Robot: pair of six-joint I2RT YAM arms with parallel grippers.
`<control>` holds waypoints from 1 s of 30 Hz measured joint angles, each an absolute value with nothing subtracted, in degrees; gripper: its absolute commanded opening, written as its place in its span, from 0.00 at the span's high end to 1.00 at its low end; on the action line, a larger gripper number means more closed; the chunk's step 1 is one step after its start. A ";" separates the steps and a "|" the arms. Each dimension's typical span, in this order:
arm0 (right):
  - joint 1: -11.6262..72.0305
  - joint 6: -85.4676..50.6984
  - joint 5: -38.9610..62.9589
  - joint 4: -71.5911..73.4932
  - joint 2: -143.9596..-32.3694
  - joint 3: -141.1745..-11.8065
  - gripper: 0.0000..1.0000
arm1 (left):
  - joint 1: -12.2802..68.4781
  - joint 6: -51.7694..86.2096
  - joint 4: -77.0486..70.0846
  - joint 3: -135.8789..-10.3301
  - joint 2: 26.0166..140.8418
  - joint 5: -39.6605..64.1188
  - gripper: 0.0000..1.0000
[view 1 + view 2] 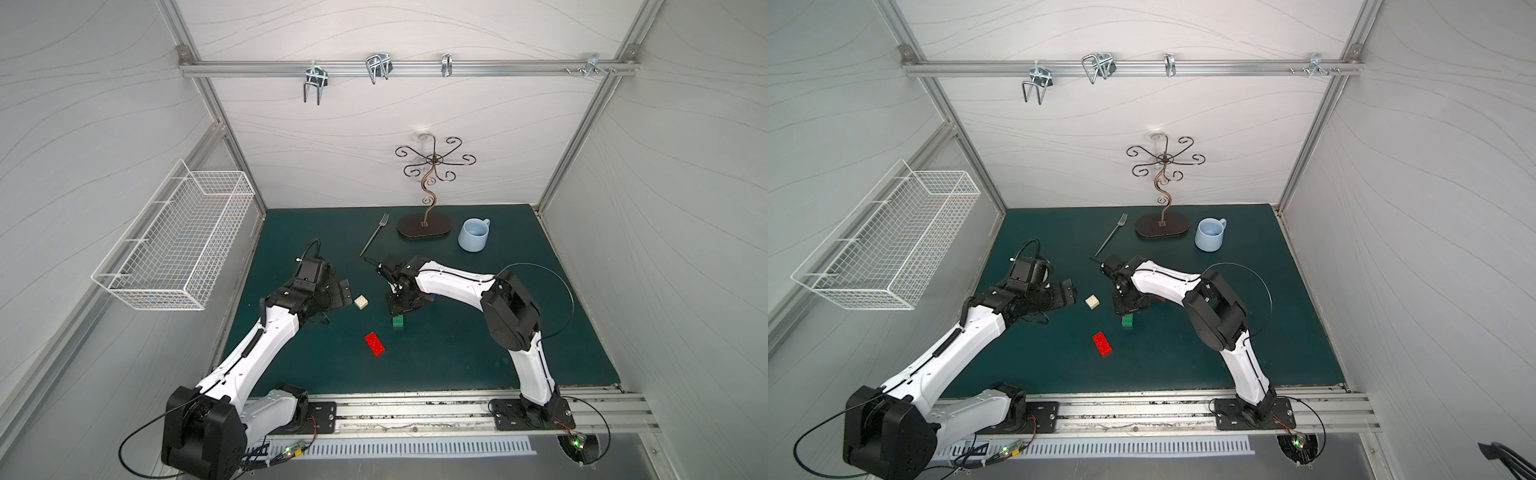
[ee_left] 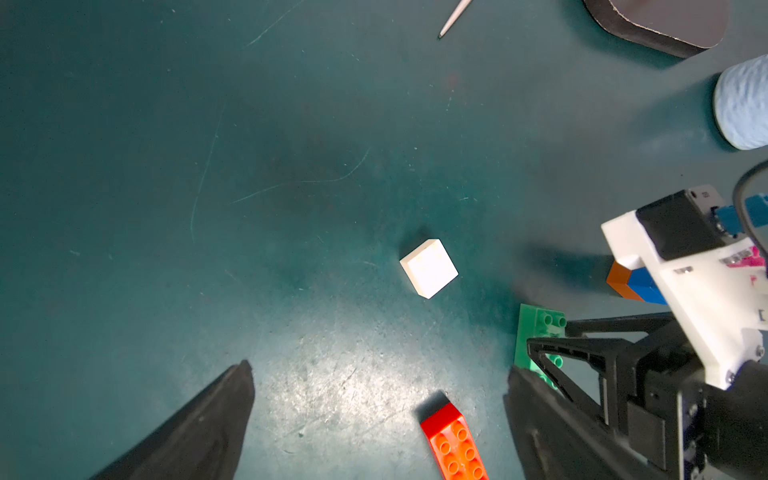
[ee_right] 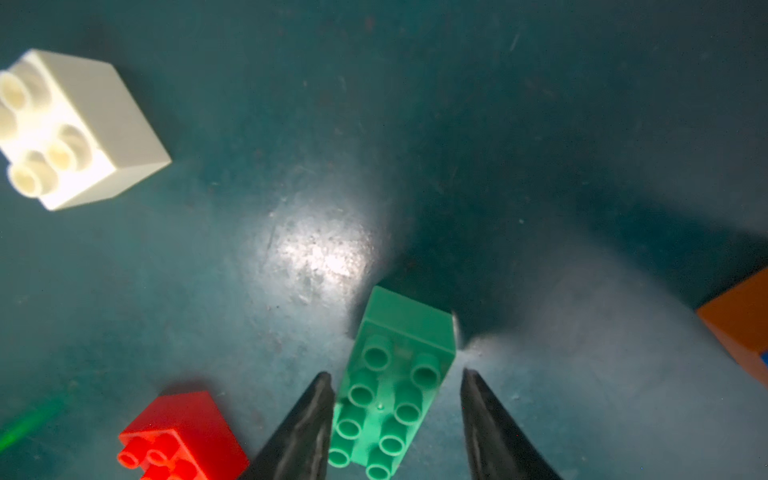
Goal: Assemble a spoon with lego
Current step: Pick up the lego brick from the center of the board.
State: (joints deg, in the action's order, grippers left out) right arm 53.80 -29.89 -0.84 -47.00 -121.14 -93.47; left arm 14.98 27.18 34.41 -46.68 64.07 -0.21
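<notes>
Right end effector [image 3: 395, 372] pointing straight down, jaws narrow astride green brick [image 3: 405, 328] (gap one side, not clamped). Left end effector [image 2: 379, 365] wide, aimed at cream brick [image 2: 429, 268].

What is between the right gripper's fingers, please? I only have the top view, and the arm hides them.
Observer: In the right wrist view the long green brick lies studs up inside the open right gripper, and a gap shows on one side.
Operator: Thank you. What is the coloured bit under that arm?
Observer: The left wrist view shows an orange brick and a blue brick pressed side by side, partly hidden by the right arm.
Operator: And is the other gripper holding anything?
Observer: No, the left gripper is wide open and empty, with the cream brick ahead of it.
</notes>
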 measured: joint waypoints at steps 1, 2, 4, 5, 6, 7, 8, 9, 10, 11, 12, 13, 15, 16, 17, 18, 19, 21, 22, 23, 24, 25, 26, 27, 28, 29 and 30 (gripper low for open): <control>53.89 -29.87 -0.78 -47.03 -121.19 -93.47 0.58 | 14.98 27.18 34.41 -46.68 64.10 -0.21 0.00; 53.98 -29.78 -0.75 -47.03 -121.25 -93.47 0.60 | 14.98 27.18 34.41 -46.68 64.14 -0.21 0.00; 54.04 -29.61 -0.73 -47.03 -121.47 -93.49 0.61 | 14.98 27.18 34.41 -46.68 64.31 -0.19 0.00; 54.04 -29.54 -0.73 -47.03 -121.51 -93.49 0.61 | 14.98 27.18 34.41 -46.68 64.45 -0.21 0.00; 54.04 -29.50 -0.71 -47.03 -121.56 -93.54 0.61 | 14.98 27.18 34.41 -46.68 64.62 -0.19 0.00; 54.04 -29.45 -0.71 -47.03 -121.58 -93.60 0.61 | 14.98 27.18 34.41 -46.68 64.77 -0.19 0.00; 54.08 -29.26 -0.69 -47.07 -121.67 -93.73 0.61 | 14.98 27.18 34.44 -46.68 64.97 -0.19 0.00; 54.11 -29.06 -0.69 -47.07 -121.71 -93.80 0.61 | 14.98 27.18 34.44 -46.68 65.10 -0.19 0.00; 54.13 -28.95 -0.69 -47.09 -121.75 -93.82 0.61 | 14.98 27.18 34.44 -46.68 65.14 -0.19 0.00; 54.19 -28.86 -0.78 -47.11 -121.78 -93.82 0.59 | 14.98 27.20 34.44 -46.68 65.14 -0.19 0.00; 54.28 -28.71 -0.86 -47.13 -121.82 -93.84 0.57 | 14.98 27.18 34.44 -46.68 65.14 -0.21 0.00; 54.41 -28.56 -0.95 -47.35 -121.93 -93.97 0.54 | 14.98 27.18 34.44 -46.68 65.14 -0.19 0.00; 54.85 -28.16 -1.54 -48.29 -122.61 -94.91 0.52 | 14.98 27.18 34.46 -46.68 65.14 -0.19 0.00; 55.13 -27.90 -1.76 -48.58 -122.87 -95.31 0.52 | 14.96 27.18 34.44 -46.68 65.14 -0.19 0.00; 55.46 -27.59 -2.17 -48.82 -123.04 -95.66 0.53 | 14.96 27.20 34.46 -46.68 65.14 -0.19 0.00; 55.75 -27.51 -2.55 -49.08 -123.17 -95.94 0.55 | 14.96 27.20 34.46 -46.68 65.14 -0.19 0.00; 55.94 -27.42 -2.70 -49.36 -123.22 -96.20 0.56 | 14.96 27.20 34.46 -46.68 65.14 -0.19 0.00; 56.21 -27.18 -3.18 -49.63 -123.26 -96.53 0.60 | 14.96 27.20 34.44 -46.68 65.14 -0.19 0.00; 56.27 -27.16 -3.38 -49.74 -123.26 -96.60 0.61 | 14.96 27.20 34.46 -46.68 65.14 -0.19 0.00; 56.38 -27.03 -3.64 -49.84 -123.26 -96.60 0.62 | 14.96 27.20 34.46 -46.68 65.14 -0.19 0.00; 56.42 -26.98 -3.86 -50.02 -123.28 -96.60 0.62 | 14.96 27.20 34.46 -46.68 65.14 -0.19 0.00; 56.45 -26.96 -4.03 -50.13 -123.28 -96.60 0.60 | 14.96 27.18 34.46 -46.68 65.14 -0.19 0.00; 56.45 -26.94 -4.19 -50.30 -123.31 -96.66 0.58 | 14.96 27.18 34.46 -46.68 65.14 -0.19 0.00; 56.45 -26.87 -4.38 -50.63 -123.44 -96.88 0.57 | 14.96 27.18 34.46 -46.68 65.14 -0.19 0.01; 56.45 -26.76 -4.62 -51.09 -123.68 -97.30 0.57 | 14.96 27.18 34.46 -46.68 65.14 -0.19 0.00; 56.45 -26.65 -4.95 -51.27 -123.96 -97.58 0.58 | 14.96 27.18 34.46 -46.68 65.14 -0.19 0.00; 56.53 -26.59 -5.23 -51.33 -124.16 -97.67 0.59 | 14.96 27.18 34.46 -46.68 65.14 -0.19 0.00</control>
State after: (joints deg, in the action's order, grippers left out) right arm 56.53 -26.59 -5.23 -51.33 -124.16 -97.67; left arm 14.96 27.18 34.46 -46.68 65.14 -0.19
